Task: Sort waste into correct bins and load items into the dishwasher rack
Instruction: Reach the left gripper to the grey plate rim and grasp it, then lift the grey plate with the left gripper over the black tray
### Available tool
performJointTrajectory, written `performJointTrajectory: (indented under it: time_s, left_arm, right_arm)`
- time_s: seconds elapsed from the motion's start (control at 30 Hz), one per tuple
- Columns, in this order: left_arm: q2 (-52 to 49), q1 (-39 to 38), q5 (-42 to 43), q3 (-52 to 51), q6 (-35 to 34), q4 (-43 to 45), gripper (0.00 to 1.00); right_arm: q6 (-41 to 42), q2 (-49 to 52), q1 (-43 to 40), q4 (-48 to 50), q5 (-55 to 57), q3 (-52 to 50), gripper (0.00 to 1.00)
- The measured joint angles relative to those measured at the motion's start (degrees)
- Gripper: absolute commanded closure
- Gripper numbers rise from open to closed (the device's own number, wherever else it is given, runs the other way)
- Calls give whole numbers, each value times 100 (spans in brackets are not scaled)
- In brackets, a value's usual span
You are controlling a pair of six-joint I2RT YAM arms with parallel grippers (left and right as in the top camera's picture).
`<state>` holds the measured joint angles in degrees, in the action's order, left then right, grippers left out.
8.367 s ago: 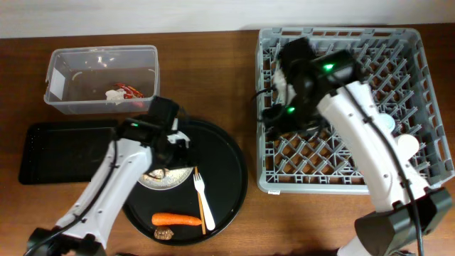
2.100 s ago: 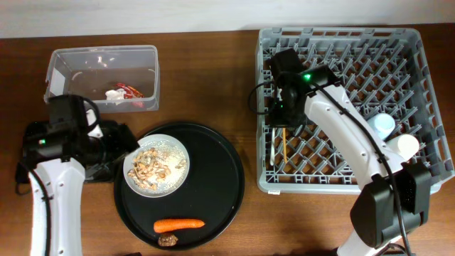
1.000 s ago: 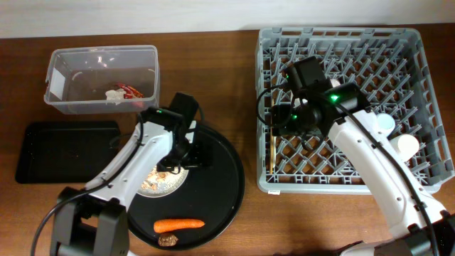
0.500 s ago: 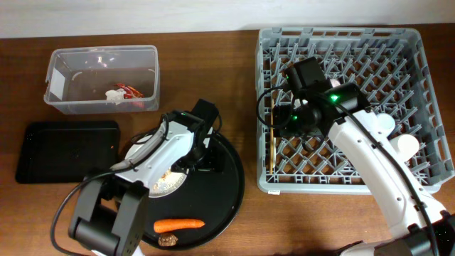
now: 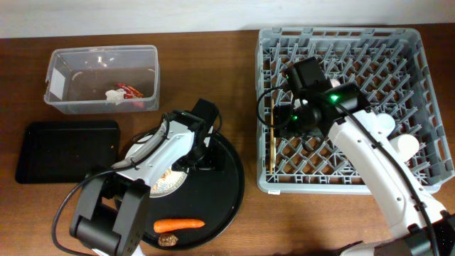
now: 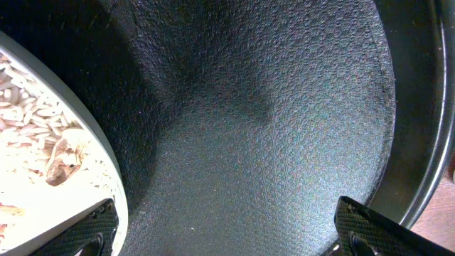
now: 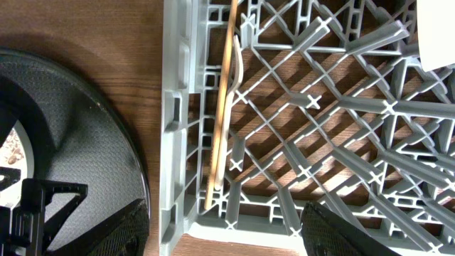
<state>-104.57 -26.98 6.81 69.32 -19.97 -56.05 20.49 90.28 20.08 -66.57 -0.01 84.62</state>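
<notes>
The round white plate with beige food scraps lies on the round black tray, partly under my left arm. My left gripper is open at the plate's right rim. In the left wrist view one fingertip is at the plate's edge and the scraps show. The white fork lies in the grey dishwasher rack. My right gripper hangs open and empty over it, with the fork below. An orange carrot and a brown lump lie on the round tray.
The clear tub at back left holds a red wrapper and a white scrap. The shallow black tray lies in front of it. A white cup stands at the rack's right side.
The fork has gone from the round tray into the rack, and my right gripper has let go of it. My left gripper has swung from the shallow black tray to the plate's right rim.
</notes>
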Motion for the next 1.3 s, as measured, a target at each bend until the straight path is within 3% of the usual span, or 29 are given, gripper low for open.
performJointTrajectory:
  time_s: [1.03,1.3]
  left_arm:
    - [-9,0,-153,0,0,195,3]
    - [-472,7,-306,0,0,264,3]
  right_arm:
    - [2,0,0,-52,0,0,30]
    - [4,0,0,-72,-2,0,31]
